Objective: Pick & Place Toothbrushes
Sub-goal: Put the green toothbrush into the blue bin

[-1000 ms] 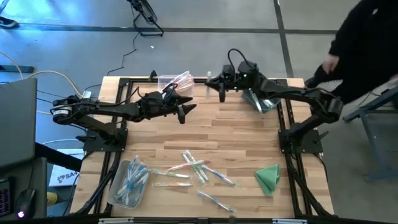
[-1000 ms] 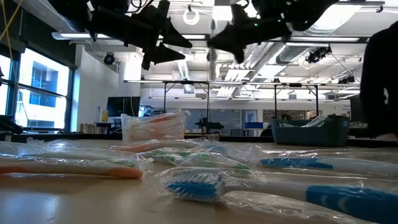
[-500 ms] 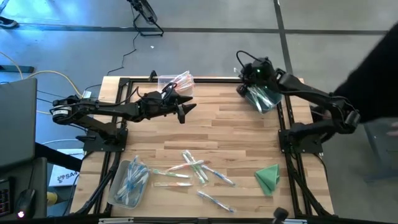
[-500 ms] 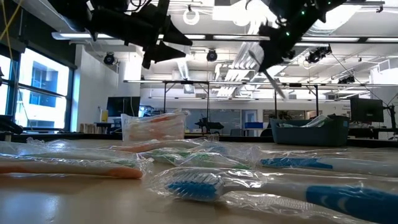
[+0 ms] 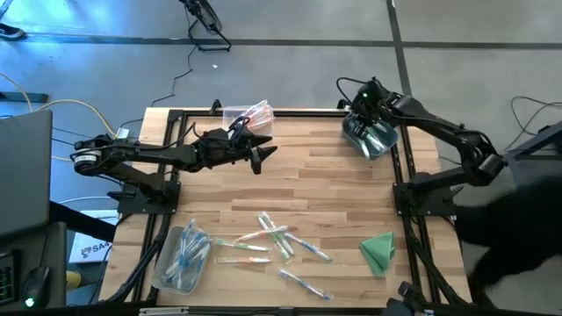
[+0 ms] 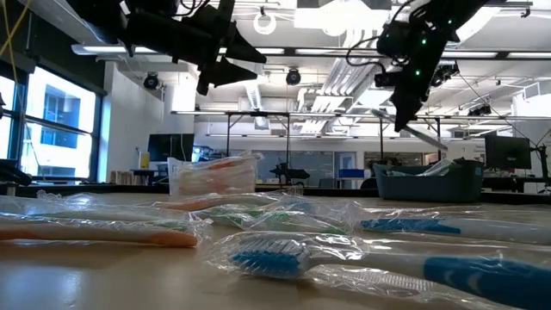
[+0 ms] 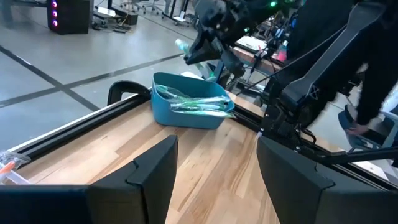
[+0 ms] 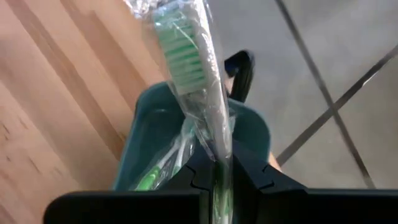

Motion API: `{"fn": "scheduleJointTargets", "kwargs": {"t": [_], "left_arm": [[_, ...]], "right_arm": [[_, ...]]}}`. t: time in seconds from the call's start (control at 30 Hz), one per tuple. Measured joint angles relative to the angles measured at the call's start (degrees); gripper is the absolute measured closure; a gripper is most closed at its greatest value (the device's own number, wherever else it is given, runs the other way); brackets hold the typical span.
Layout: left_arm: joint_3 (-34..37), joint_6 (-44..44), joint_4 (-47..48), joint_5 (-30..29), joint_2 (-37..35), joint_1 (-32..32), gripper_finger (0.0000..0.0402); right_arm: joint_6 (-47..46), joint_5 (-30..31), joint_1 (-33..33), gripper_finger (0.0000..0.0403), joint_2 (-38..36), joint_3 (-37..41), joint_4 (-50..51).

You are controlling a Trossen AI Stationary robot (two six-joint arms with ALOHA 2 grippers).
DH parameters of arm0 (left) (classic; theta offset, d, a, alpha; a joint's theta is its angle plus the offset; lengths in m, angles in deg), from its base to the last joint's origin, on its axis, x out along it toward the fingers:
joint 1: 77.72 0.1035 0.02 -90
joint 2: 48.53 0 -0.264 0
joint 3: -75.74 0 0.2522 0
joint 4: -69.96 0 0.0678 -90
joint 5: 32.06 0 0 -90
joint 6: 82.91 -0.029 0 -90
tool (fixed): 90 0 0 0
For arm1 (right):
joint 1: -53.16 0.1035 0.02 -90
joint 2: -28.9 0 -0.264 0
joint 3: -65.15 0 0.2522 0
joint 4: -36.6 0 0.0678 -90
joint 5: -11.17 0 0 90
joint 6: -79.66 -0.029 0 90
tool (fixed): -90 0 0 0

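My right gripper [image 5: 358, 112] hangs over the teal bin [image 5: 376, 140] at the table's far right, shut on a green-bristled toothbrush [image 8: 189, 68] in a clear wrapper. The bin holds more green toothbrushes [image 7: 196, 102]. Several wrapped toothbrushes [image 5: 281, 241] lie loose on the near middle of the table. My left gripper [image 5: 261, 158] stands open and level above the far left middle, with nothing between its fingers [image 7: 152, 177]. My right gripper pinches the wrapped toothbrush's handle [image 8: 219, 158] between its two fingers. The brush runs on past the fingertips, bristle head [image 8: 180, 62] farthest out. The fingers slant down from above. The brush is lifted clear over the teal bin and slants down toward it [image 6: 426, 135].
A clear bin [image 5: 248, 116] with pink-orange brushes stands at the far edge, another clear bin [image 5: 183, 256] with blue brushes at the near left. A folded green cloth [image 5: 379, 250] lies near right. A person in dark clothes [image 5: 514, 241] stands beyond the table's right side.
My right gripper has swung from the far middle toward the table's right edge with the toothbrush and tipped from level to slanting down, now over the teal bin. It stays shut. The person at the right has moved toward the near side.
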Motion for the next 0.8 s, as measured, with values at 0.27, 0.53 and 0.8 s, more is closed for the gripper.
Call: {"fn": "scheduleJointTargets", "kwargs": {"t": [0.27, 0.53, 0.8], "left_arm": [[0.0, 0.0, 0.0, 0.2, 0.0, 0.0, 0.0185], [0.0, 0.0, 0.1, 0.2, 0.0, 0.0, 0.0185], [0.0, 0.0, 0.1, 0.1, 0.0, 0.0, 0.0185]], "right_arm": [[2.0, -1.2, -1.7, 0.0384, 6.6, 0.0, -0.9], [3.1, -0.4, -3.2, 0.0384, 12.6, 0.0, 0.8], [3.1, 1.4, -4.7, 0.0382, 15.0, 0.0, 2.2]]}}
